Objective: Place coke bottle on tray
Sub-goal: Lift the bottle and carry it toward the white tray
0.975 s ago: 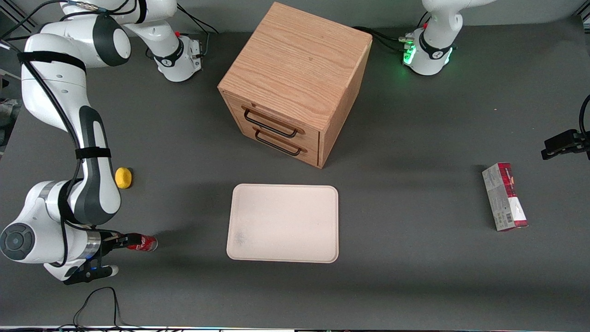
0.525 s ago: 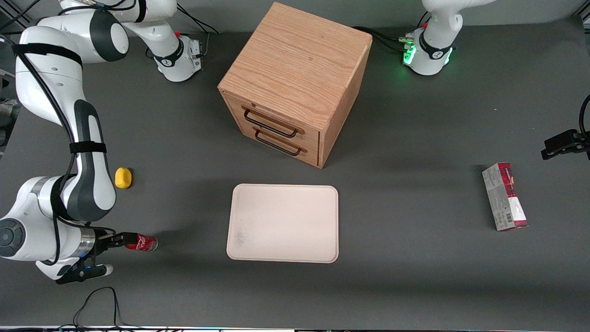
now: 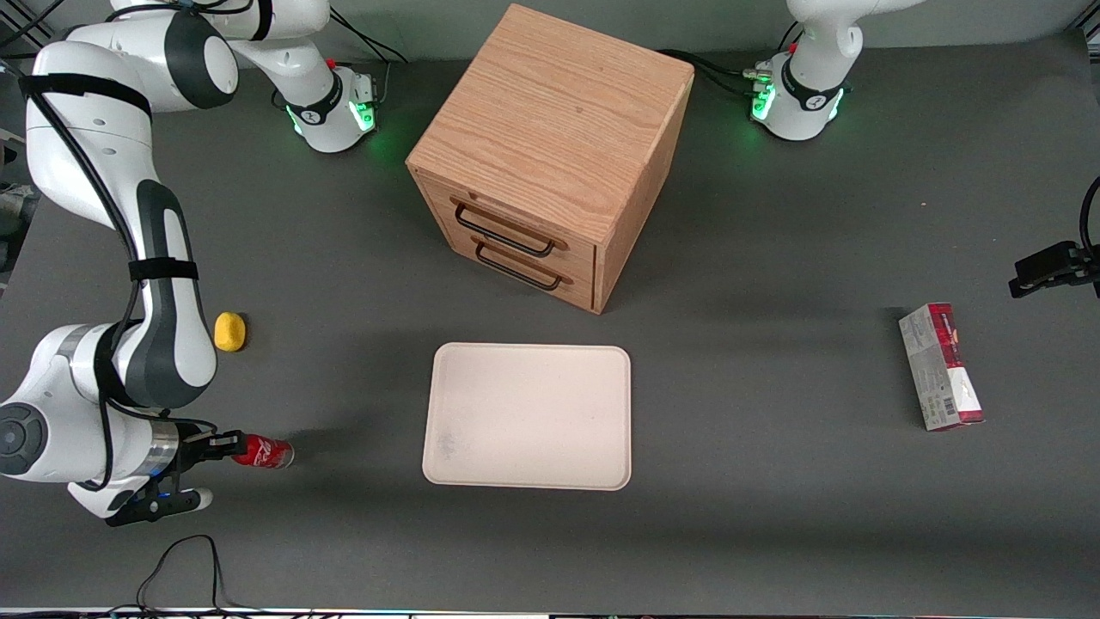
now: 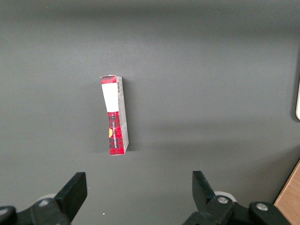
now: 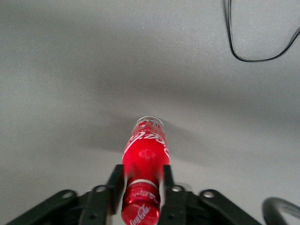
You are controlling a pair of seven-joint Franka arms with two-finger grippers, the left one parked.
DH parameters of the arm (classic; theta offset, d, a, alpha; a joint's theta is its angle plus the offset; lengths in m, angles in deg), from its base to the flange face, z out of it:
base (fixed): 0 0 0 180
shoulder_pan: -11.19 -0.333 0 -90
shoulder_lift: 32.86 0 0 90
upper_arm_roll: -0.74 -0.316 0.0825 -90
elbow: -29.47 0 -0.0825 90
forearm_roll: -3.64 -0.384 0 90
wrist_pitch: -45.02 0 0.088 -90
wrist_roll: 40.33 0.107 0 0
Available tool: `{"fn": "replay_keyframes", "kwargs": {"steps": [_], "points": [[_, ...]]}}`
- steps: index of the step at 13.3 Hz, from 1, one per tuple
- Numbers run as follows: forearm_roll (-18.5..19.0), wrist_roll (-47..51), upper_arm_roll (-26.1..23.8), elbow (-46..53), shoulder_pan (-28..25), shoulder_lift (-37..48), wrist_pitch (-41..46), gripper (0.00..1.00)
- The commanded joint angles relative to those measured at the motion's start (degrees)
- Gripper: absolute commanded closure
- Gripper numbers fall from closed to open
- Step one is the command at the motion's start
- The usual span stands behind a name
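Observation:
The coke bottle is small and red and stands upright on the dark table toward the working arm's end. Its silvery base points down at the table. The tray is cream-white, flat and bare, and lies in front of the cabinet's drawers. My right gripper is well above the table at the bottle's cap end. In the right wrist view the gripper has one black finger on each side of the bottle at its neck. The bottle rests on the table.
A wooden drawer cabinet stands farther from the front camera than the tray. A yellow lump lies beside the working arm. A red-and-grey carton lies toward the parked arm's end. A black cable loops near the table's front edge.
My wrist has shifted slightly toward the working arm's end while the bottle stays in place. The working arm's base light has turned green.

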Motion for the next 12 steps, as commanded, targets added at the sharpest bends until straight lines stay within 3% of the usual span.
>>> {"fn": "replay_keyframes", "kwargs": {"steps": [1, 6, 12], "points": [[-0.6, 0.0, -0.1, -2.5, 0.0, 2.2, 0.3, 1.0], [-0.4, -0.3, -0.1, -1.4, 0.0, 5.4, 1.7, 1.0], [-0.4, -0.6, -0.1, 6.2, 0.0, 12.0, 18.9, 1.0]]}}
